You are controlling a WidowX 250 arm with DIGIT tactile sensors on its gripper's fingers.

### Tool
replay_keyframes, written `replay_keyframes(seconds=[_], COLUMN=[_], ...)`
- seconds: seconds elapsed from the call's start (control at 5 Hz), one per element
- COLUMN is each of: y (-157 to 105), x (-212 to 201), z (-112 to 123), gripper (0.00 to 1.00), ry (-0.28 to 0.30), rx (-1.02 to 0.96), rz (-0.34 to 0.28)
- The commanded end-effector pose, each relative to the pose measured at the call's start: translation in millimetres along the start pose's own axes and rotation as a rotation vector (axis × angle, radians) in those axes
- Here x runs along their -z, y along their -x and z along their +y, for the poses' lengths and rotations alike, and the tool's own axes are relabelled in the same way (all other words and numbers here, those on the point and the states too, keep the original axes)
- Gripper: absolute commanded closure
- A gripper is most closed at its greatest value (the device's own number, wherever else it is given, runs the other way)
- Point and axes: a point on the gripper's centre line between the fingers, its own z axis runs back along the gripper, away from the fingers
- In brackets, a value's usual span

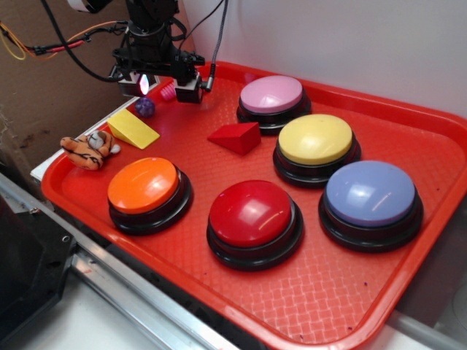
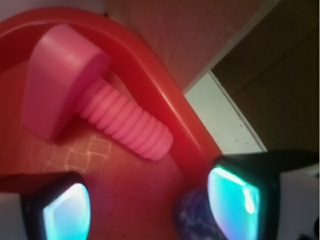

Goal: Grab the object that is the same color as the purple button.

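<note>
The tiny dark purple speckled ball [image 1: 144,107] lies on the red tray [image 1: 306,299] near its back left corner. My gripper [image 1: 164,87] hangs just above and behind it, open and empty. In the wrist view my gripper [image 2: 150,207] has its jaws wide apart, and the ball [image 2: 195,220] sits low between them, right beside the right finger [image 2: 232,200], partly cut off by the frame edge. The large periwinkle dome button [image 1: 371,193] stands at the tray's right side, far from the gripper.
A pink ribbed bolt [image 2: 100,100] lies just beyond the jaws by the tray rim [image 2: 165,95]. A yellow wedge [image 1: 133,128], a toy tiger [image 1: 89,149], a red wedge [image 1: 237,136] and orange [image 1: 144,186], red [image 1: 252,213], yellow [image 1: 315,138] and pink [image 1: 271,94] buttons are nearby.
</note>
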Motion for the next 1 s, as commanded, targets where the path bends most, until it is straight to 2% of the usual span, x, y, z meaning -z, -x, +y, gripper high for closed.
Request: replay_keyframes(seconds=[0.0,0.4,0.6,0.8], y=[11.6,18.8,19.0,20.3], x=[-6.6,-13.5,-8.7,-7.6], z=[37.7,56.2,51.0,48.3], gripper=[0.06,0.15,0.93,0.95], ry=[-0.017,-0.233,-0.229,-0.218], rx=[-0.095,-0.234,-0.225,-0.212], rz=[0.067,0.113,0.107,0.103])
